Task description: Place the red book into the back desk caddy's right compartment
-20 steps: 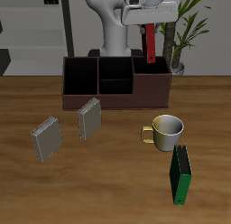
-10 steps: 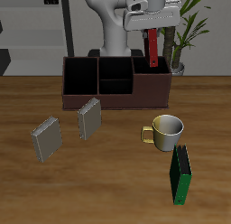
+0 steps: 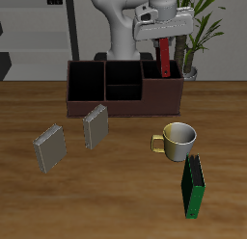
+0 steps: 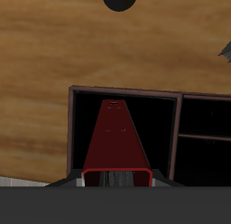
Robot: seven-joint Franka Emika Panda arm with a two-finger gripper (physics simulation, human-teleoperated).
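Red book (image 3: 165, 56) clamped upright in end effector (image 3: 162, 29); lower end hidden inside right compartment (image 4: 124, 137).

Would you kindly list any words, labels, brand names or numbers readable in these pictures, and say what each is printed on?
No readable text appears in either view.
Thin dark red hardcover book held by the gripper: cover plain.
Green book, two grey books, cream mug: no lettering visible.
Long dark maroon-brown desk caddy: unmarked.

Soft, even simulator light, no visible shadows beside things on the table (image 3: 58, 199), low-resolution blocky renders.
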